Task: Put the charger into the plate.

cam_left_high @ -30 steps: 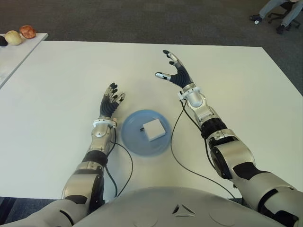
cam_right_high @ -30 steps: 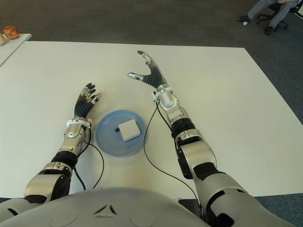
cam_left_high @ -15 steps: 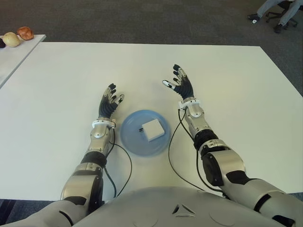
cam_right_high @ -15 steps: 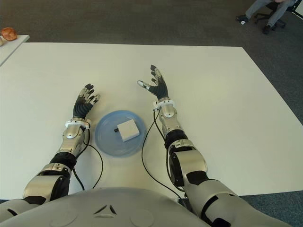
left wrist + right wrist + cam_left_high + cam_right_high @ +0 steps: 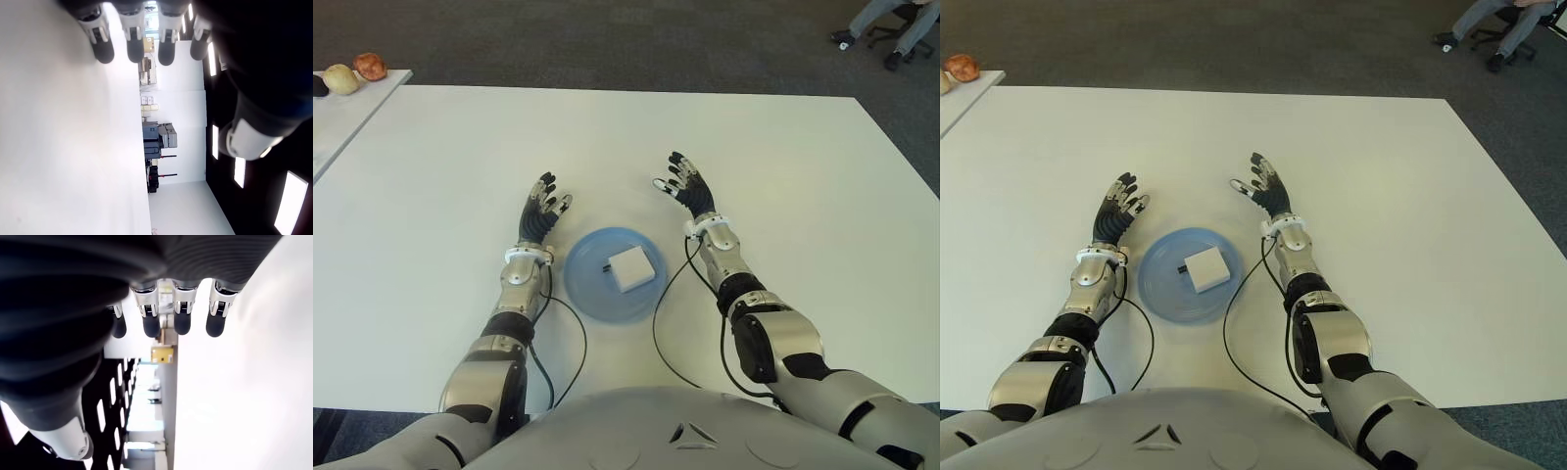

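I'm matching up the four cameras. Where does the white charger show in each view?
Left eye view: charger inside the blue plate, centre.
Right eye view: charger in the plate, left of centre.
Left wrist view: not in it.
Right wrist view: not in it.
Shared landmark: the white table.

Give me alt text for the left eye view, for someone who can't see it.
A white charger lies in a blue plate on a white table. The robot's open left hand and open right hand flank the plate, holding nothing.
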